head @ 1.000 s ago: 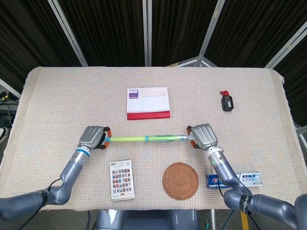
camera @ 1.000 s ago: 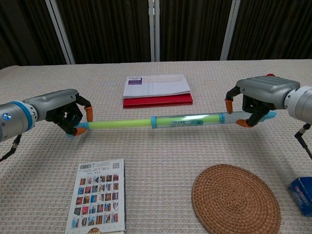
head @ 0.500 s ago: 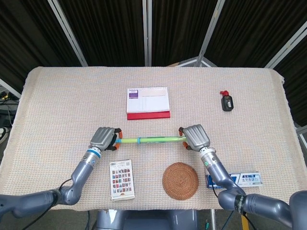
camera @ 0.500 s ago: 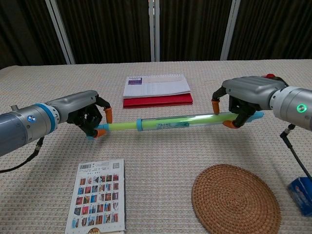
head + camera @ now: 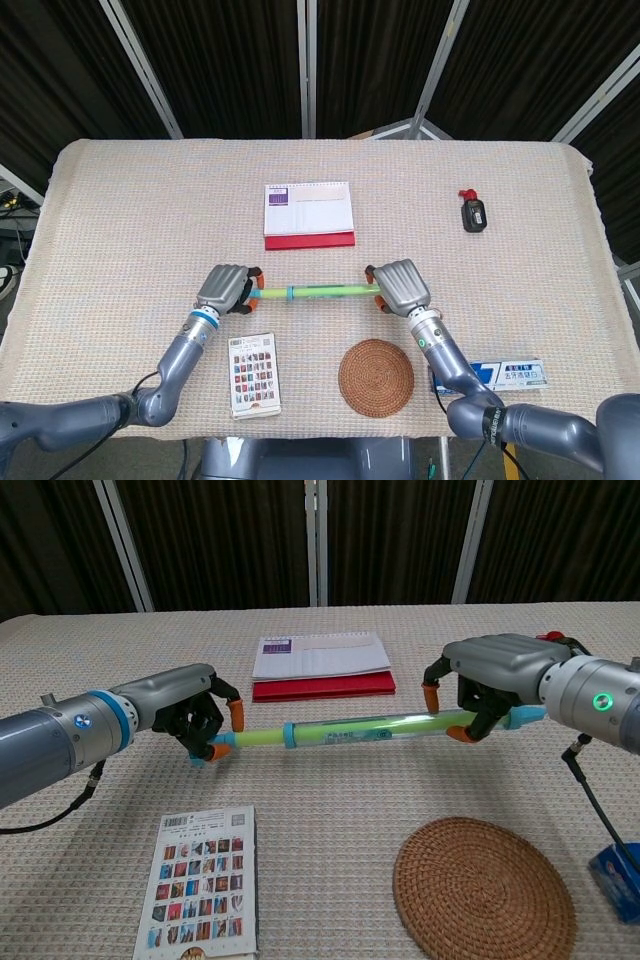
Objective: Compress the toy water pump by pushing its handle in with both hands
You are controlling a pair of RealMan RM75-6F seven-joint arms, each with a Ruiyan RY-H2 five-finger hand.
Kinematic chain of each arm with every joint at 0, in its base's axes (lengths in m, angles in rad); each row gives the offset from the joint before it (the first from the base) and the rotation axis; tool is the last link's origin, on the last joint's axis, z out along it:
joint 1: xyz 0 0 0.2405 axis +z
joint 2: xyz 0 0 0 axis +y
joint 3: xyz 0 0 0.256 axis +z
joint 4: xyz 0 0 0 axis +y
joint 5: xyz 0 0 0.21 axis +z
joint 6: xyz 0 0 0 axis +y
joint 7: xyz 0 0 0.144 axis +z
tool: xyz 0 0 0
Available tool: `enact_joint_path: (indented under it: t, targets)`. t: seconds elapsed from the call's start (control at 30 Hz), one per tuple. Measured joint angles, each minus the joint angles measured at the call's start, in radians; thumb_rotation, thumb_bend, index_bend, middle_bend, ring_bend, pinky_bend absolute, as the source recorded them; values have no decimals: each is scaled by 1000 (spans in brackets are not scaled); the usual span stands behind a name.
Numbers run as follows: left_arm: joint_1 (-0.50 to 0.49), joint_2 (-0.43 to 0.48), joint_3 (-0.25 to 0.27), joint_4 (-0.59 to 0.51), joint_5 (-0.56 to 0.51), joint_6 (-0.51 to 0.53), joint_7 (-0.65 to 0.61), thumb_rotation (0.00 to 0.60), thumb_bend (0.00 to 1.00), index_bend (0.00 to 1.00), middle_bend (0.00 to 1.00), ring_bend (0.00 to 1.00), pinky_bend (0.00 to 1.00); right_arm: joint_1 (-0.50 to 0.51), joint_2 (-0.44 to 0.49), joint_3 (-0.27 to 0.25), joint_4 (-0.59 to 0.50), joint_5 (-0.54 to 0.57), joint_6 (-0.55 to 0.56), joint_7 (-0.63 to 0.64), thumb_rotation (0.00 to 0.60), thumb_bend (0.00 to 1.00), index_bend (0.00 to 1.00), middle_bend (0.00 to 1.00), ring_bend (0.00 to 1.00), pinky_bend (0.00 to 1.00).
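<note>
The toy water pump is a green tube with blue rings, held level just above the table. My left hand grips its handle end on the left. My right hand grips the barrel's end on the right, where a blue tip pokes out past the fingers. Only a short stretch of the thin green rod shows between my left hand and the blue collar.
A red-and-white desk calendar lies behind the pump. In front are a card pack, a round woven coaster and a blue box. A small black device sits at the far right.
Both hands have come closer together over the last second. The handle rod has slid into the barrel, so the pump is much shorter now.
</note>
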Motion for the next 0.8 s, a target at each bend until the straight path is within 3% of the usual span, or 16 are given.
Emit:
enact_joint_path:
  t: [0.03, 0.1, 0.4, 0.5, 0.6, 0.67, 0.73, 0.77, 0.8]
  targets:
    - [0, 1, 2, 0, 3, -1, -2, 600, 293, 90, 761, 726, 892, 0, 0, -1, 1, 0, 3, -3, 600, 10, 36, 1000, 1000, 1000]
    - [2, 5, 6, 0, 8, -1, -9, 600, 247, 8, 753, 726, 889, -3, 0, -3, 2, 2, 14, -6, 600, 0, 0, 1000, 1000, 1000]
    - [34, 61, 13, -28, 40, 38, -39, 600, 238, 0, 746, 726, 888, -45, 52, -4, -31, -6, 83, 10, 600, 0, 0, 1000, 1000, 1000]
    - [55, 105, 17, -64, 59, 66, -49, 600, 237, 0, 703, 693, 860, -70, 97, -10, -63, -22, 112, 25, 600, 0, 0, 1000, 1000, 1000]
    - [84, 163, 24, -111, 86, 108, -59, 600, 207, 0, 547, 552, 701, -103, 156, -21, -101, -57, 152, 51, 600, 0, 0, 963, 982, 1000]
    - [106, 202, 30, -142, 106, 140, -64, 600, 115, 0, 331, 339, 444, -127, 193, -31, -120, -89, 181, 74, 600, 0, 0, 860, 901, 986]
    - [136, 250, 38, -180, 130, 186, -70, 600, 32, 0, 118, 128, 193, -154, 238, -44, -137, -136, 217, 107, 600, 0, 0, 675, 729, 846]
    - [151, 271, 43, -198, 140, 208, -72, 600, 6, 0, 36, 44, 81, -167, 257, -51, -142, -158, 233, 124, 600, 0, 0, 539, 583, 693]
    - [172, 299, 51, -221, 154, 237, -73, 600, 0, 0, 9, 13, 35, -186, 281, -60, -148, -188, 258, 147, 600, 0, 0, 398, 421, 518]
